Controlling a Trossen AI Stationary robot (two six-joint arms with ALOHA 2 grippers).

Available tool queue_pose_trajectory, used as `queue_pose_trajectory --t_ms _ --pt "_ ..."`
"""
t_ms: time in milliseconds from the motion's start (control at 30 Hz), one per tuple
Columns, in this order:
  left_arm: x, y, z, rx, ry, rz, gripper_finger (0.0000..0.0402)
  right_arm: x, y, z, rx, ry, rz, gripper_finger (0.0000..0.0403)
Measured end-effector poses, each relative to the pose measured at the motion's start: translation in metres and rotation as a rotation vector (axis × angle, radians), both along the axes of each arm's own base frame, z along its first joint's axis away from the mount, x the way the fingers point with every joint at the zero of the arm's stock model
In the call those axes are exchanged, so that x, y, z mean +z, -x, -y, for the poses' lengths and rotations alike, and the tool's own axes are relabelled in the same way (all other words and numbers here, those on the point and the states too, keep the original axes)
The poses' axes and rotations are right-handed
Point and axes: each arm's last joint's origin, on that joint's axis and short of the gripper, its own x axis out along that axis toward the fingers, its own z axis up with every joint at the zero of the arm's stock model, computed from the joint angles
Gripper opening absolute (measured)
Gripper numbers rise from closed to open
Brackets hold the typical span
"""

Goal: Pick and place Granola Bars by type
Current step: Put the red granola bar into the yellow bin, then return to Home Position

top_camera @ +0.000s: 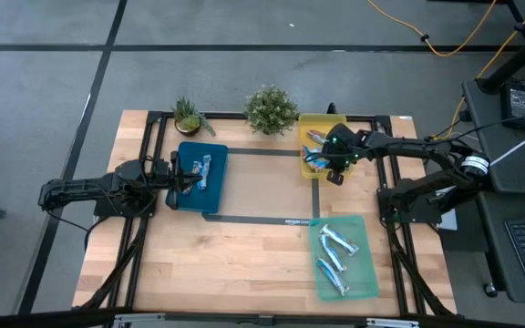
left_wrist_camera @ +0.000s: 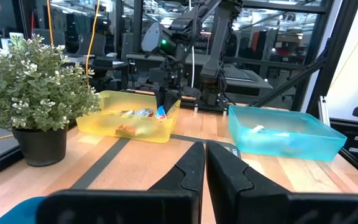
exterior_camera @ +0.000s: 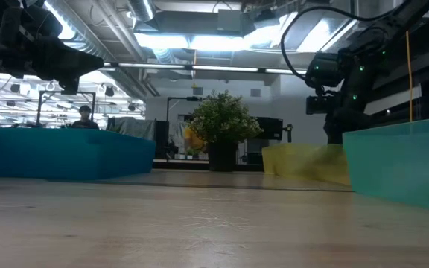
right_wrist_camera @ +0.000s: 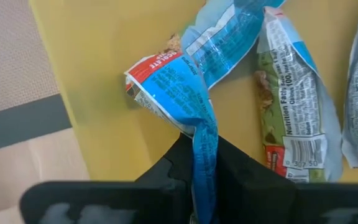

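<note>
My right gripper [top_camera: 334,169] hangs over the near edge of the yellow tray [top_camera: 306,123], pointing steeply down, shut on a blue granola bar with a red end [right_wrist_camera: 173,78]. More bars [right_wrist_camera: 288,106] lie flat on the yellow tray's floor. Others lie in the blue tray [top_camera: 215,187] and in the green tray [top_camera: 365,273]. My left gripper [left_wrist_camera: 204,177] is shut and empty, held level at the blue tray's left edge [top_camera: 177,175]. My right gripper pinches the blue bar by one end of its wrapper [right_wrist_camera: 205,146] between its two fingers, coming from above on a steep slant. The wrapper is twisted and narrowed at the fingers. The bar reaches down past the fingertips; whether its red end [right_wrist_camera: 154,65] touches the tray floor, I cannot tell.
Two potted plants [top_camera: 271,109] [top_camera: 190,116] stand at the table's far edge, one beside the yellow tray, the other behind the blue tray. Dark tape lines [top_camera: 262,219] mark the wooden tabletop between the trays. In the low view the green tray's wall [exterior_camera: 408,160] stands close on the right.
</note>
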Motion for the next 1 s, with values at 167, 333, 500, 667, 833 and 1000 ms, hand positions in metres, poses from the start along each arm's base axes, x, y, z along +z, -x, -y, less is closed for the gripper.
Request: queue_pose_trajectory --t_ms 167,333,500,667,833,1000 --pt "0.0 0.0 0.0 0.0 0.0 0.0 0.0011 0.0 0.0 0.001 0.0 -0.005 0.009 0.0061" --pt "0.0 0.0 0.0 0.0 0.0 0.0 0.0012 0.001 -0.001 0.001 -0.004 0.0 0.018 0.0109" --pt "0.0 0.0 0.0 0.0 0.0 0.0 0.0008 0.006 -0.004 0.004 -0.038 -0.004 0.035 0.0148" --pt "0.0 0.0 0.0 0.0 0.0 0.0 0.0011 0.026 -0.007 0.006 -0.05 0.022 0.088 0.016" --pt "0.0 0.0 0.0 0.0 0.0 0.0 0.0012 0.06 -0.008 -0.001 -0.039 0.062 0.201 0.0161" --pt "0.0 0.0 0.0 0.0 0.0 0.0 0.0008 0.103 -0.006 -0.027 0.053 0.008 0.436 0.014"
